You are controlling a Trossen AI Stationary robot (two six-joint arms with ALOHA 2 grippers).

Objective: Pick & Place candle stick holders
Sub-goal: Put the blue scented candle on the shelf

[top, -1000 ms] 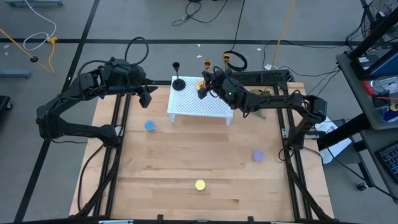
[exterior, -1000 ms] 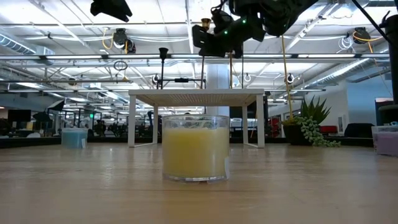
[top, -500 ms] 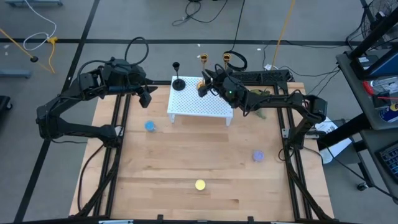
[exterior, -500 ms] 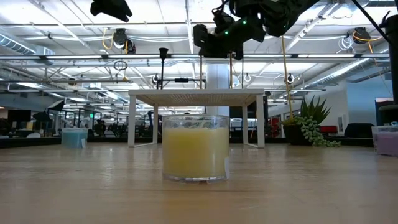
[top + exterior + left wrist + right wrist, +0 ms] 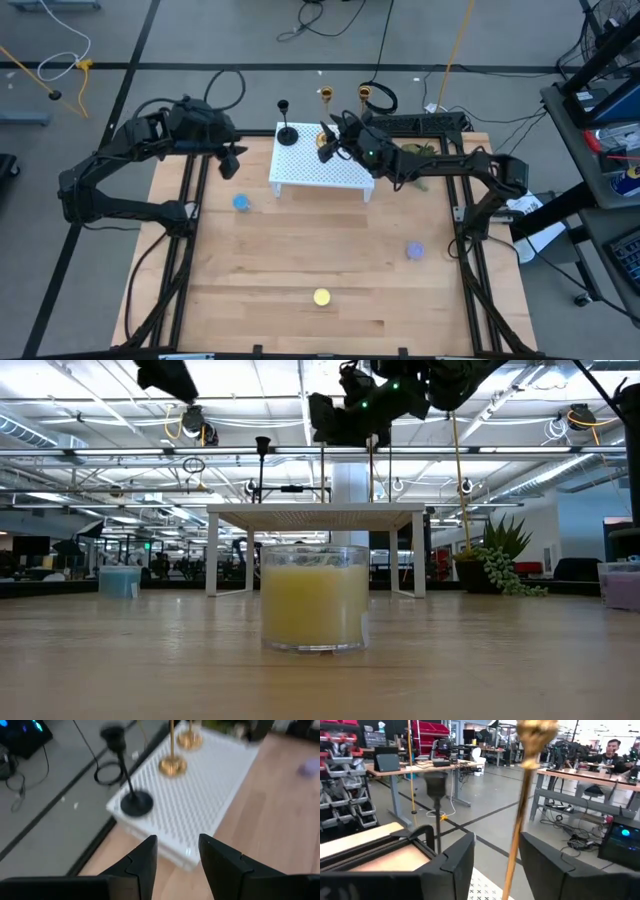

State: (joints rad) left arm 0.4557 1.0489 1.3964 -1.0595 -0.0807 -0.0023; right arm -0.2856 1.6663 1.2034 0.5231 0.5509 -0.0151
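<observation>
A white perforated rack (image 5: 320, 165) stands at the table's far middle. The black holder (image 5: 286, 133) stands by its base on the rack's far left corner. One gold holder (image 5: 326, 96) stands to its right, base on the rack (image 5: 172, 766). The second gold holder (image 5: 189, 740) stands farther right, and my right arm hides its base in the high view. My right gripper (image 5: 325, 143) is open above the rack, a finger on either side of the first gold holder's stem (image 5: 517, 830). My left gripper (image 5: 230, 163) is open and empty, in the air left of the rack. My right gripper's fingers (image 5: 545, 865) stand level on either side of the gold holder's thin stem (image 5: 514, 851), coming from the table's right. The stem runs close along one finger. I cannot tell whether it touches. The holder stands upright on the rack.
A blue candle (image 5: 240, 203), a purple candle (image 5: 415, 250) and a yellow candle (image 5: 321, 297) sit on the wooden table in front of the rack. A green plant (image 5: 425, 152) lies by the right arm. Black frame rails run along both table sides.
My left gripper has shifted slightly toward the table's near left, still open. The first gold holder's cup has moved a little toward the table's left, so its stem stands straighter beside my right gripper.
</observation>
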